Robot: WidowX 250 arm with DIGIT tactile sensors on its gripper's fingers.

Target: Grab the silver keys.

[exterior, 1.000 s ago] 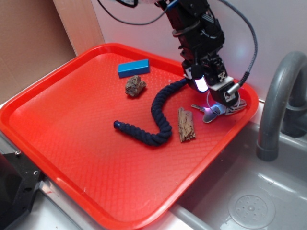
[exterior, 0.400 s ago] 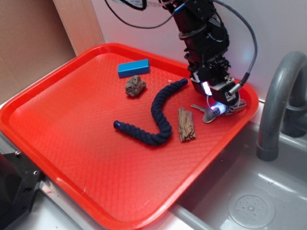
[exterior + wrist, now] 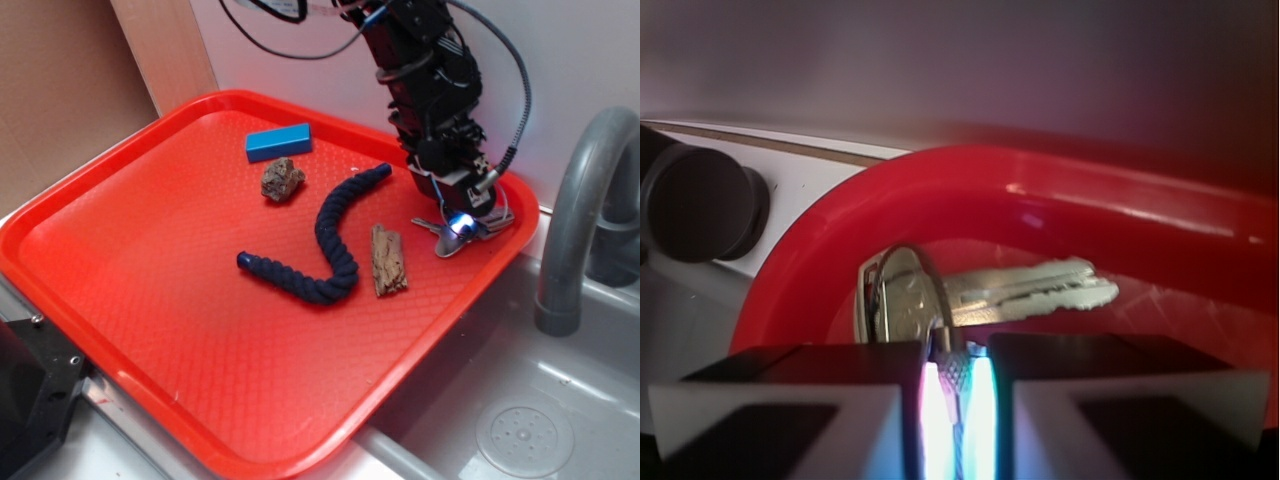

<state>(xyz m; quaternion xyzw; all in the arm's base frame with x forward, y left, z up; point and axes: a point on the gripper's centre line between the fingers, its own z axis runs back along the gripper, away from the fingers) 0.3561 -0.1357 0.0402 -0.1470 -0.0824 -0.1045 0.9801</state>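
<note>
Wrist view: pincer nearly closed, pinching silver keys between fingertips.

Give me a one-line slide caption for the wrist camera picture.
Gripper nearly shut on the wire ring of the silver keys, in the corner of the red tray.

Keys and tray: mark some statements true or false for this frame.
1. The claw is shut on the keys. True; in the wrist view its fingers pinch the ring.
2. The keys lie beside the blue block. False; they are at the tray's corner near the faucet.
3. The wood chunk lies between rope and keys. True.
4. The rock sits in the sink. False; it is on the tray.
</note>
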